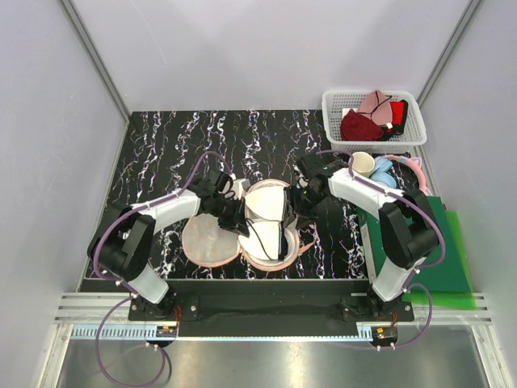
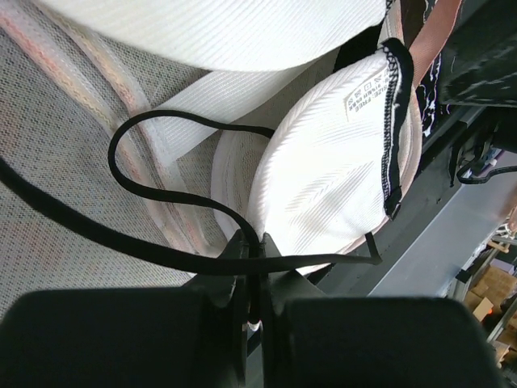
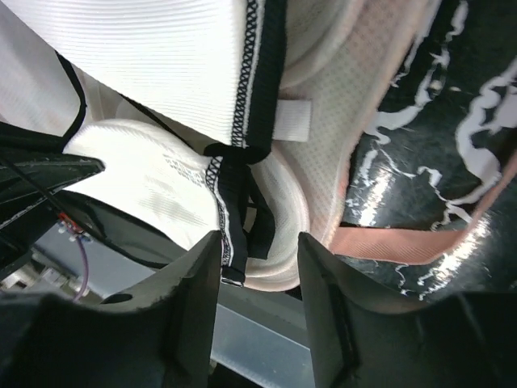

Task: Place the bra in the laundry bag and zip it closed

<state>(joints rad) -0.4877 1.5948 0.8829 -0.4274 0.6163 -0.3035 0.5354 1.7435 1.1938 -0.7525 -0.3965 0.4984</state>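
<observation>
The bra, from above: white cups point(image 1: 269, 214) sit at the right lobe of the open laundry bag point(image 1: 206, 242); the farther cup seems to ride over the rim.
Arms, from above: left gripper point(image 1: 233, 217) and right gripper point(image 1: 300, 198) flank the cups; I can't tell their jaws from here.
Left wrist, grip: left gripper point(image 2: 252, 271) pressed together on the black strap point(image 2: 129, 133).
Left wrist, risk: pulling away with that strap pinched could drag a cup back out.
Left wrist, writing: printed tag point(image 2: 365, 87) on the cup, several lines, too small to read.
Right wrist, grip: right gripper point(image 3: 260, 246) spread, black trim point(image 3: 260, 81) between its fingers, nothing pinched.
Right wrist, risk: trim lies near the zip edge point(image 3: 404, 242); I'd expect the zip to snag if it is closed over it.
Right wrist, writing: white tab point(image 3: 296, 121), blank.
</observation>
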